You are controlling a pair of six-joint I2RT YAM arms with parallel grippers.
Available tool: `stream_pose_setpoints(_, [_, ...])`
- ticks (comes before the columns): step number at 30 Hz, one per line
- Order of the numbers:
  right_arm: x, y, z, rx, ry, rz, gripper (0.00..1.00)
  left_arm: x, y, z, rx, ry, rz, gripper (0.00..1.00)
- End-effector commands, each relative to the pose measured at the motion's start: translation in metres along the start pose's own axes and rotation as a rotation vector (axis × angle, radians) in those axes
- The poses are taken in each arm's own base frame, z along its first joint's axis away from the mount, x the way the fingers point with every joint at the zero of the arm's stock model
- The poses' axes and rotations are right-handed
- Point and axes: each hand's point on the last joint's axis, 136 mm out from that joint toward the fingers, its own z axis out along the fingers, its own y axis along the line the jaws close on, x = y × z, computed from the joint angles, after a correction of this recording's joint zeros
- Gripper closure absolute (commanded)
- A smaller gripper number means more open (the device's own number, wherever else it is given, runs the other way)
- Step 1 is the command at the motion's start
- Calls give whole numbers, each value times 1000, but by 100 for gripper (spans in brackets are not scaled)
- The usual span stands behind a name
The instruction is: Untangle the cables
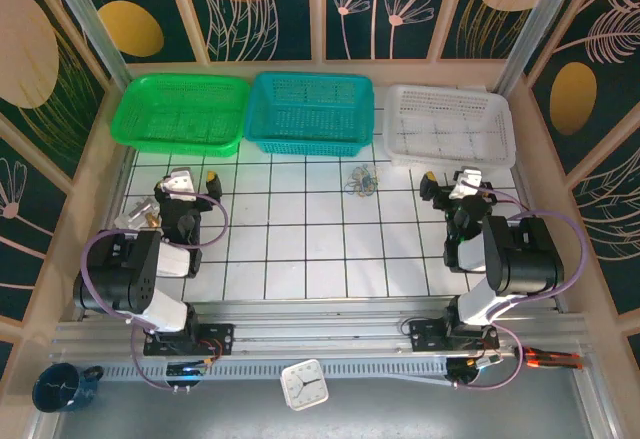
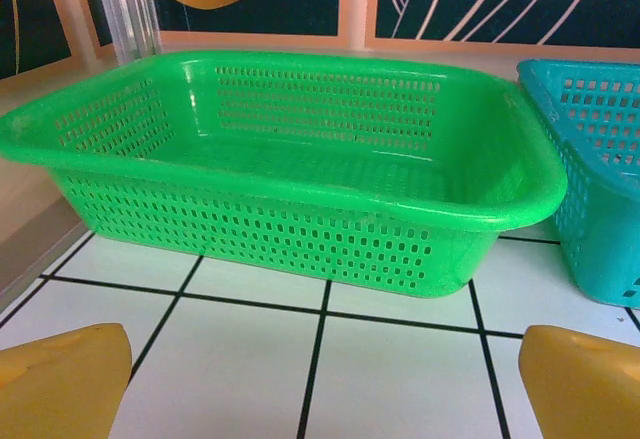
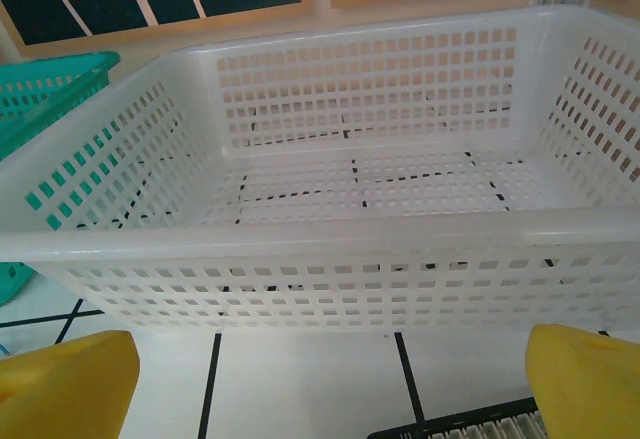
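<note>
Cables (image 1: 361, 180): light, limp, thin; loops likely snag, so pinch one outer loop.
Left fingers (image 2: 60, 384): spread wide, empty.
Right fingers (image 3: 585, 379): spread wide, empty.

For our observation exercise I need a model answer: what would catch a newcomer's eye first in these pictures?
Three baskets line the far edge of the tiled table: a green basket on the left, a teal basket in the middle, a white basket on the right. A small tangle of cables lies on the tiles just before the teal one. The left gripper and right gripper, yellow-tipped, stand open.
</note>
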Motion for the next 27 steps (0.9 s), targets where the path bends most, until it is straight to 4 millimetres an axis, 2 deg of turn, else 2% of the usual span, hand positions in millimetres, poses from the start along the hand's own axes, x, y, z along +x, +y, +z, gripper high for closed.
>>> stream_pose_setpoints(1, [-10, 3, 2, -13, -32, 8, 1, -7, 1, 1, 1, -24, -8, 1])
stream_pose_setpoints(21, [-10, 4, 2, -14, -32, 7, 1, -7, 2, 1, -3, -25, -10, 1])
stream_pose_setpoints(27, [-10, 4, 2, -15, -31, 8, 1, -9, 23, -2, -123, -43, -61, 1])
